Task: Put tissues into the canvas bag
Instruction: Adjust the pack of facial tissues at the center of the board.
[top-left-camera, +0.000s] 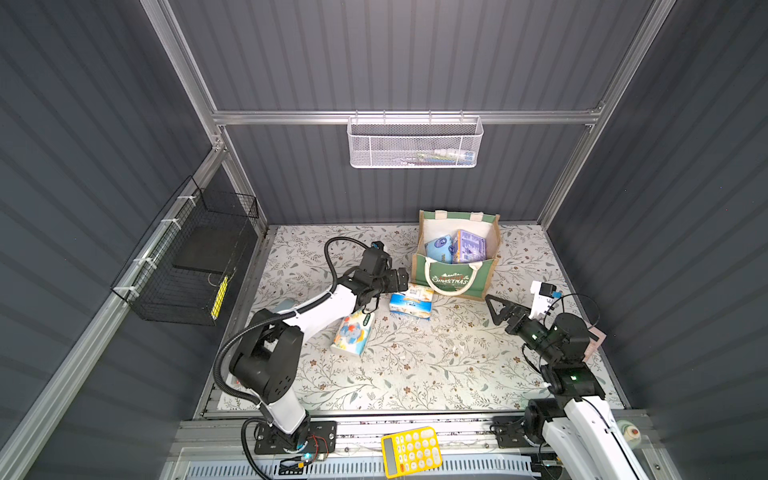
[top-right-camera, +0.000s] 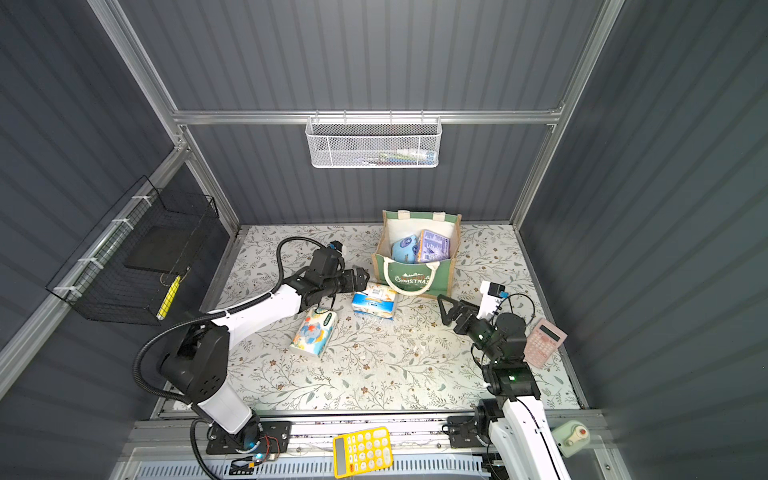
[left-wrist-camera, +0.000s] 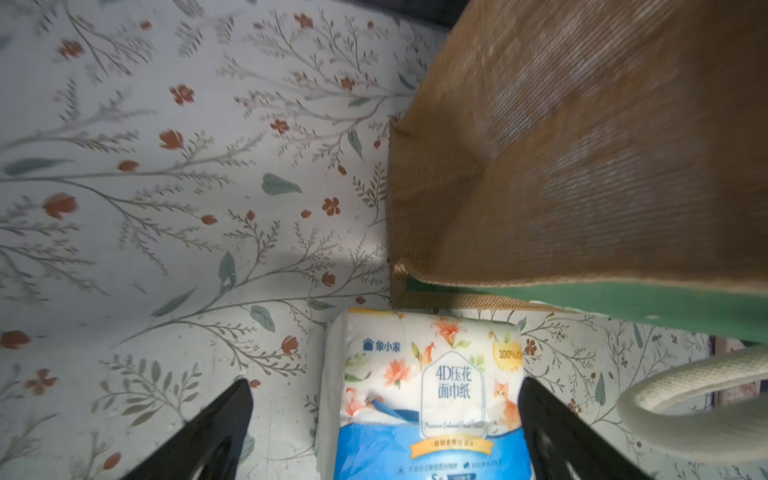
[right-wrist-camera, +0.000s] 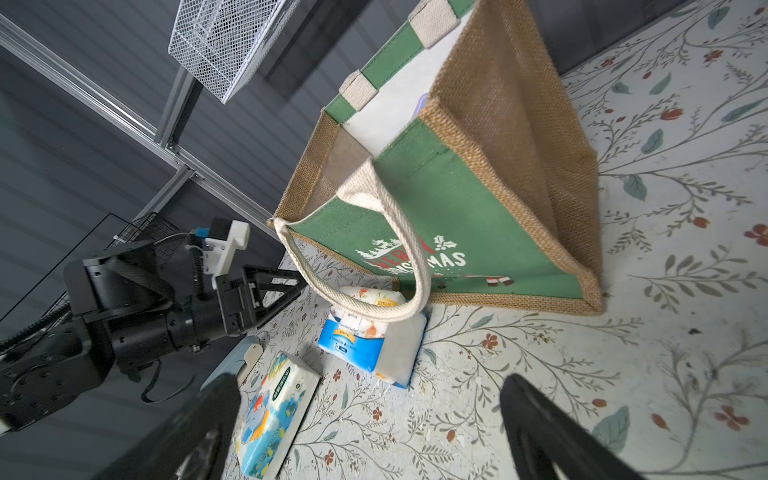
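Left wrist view: left fingers (left-wrist-camera: 220, 428) spread full, empty. The white-blue-orange tissue pack (left-wrist-camera: 424, 395) lies on the bench (left-wrist-camera: 124, 187) between them, long axis running left-right across the view, far side just beside the canvas bag (left-wrist-camera: 582, 145). Right fingers (right-wrist-camera: 552, 436) also wide, empty, well apart from it. Left arm's pick, I'd say.
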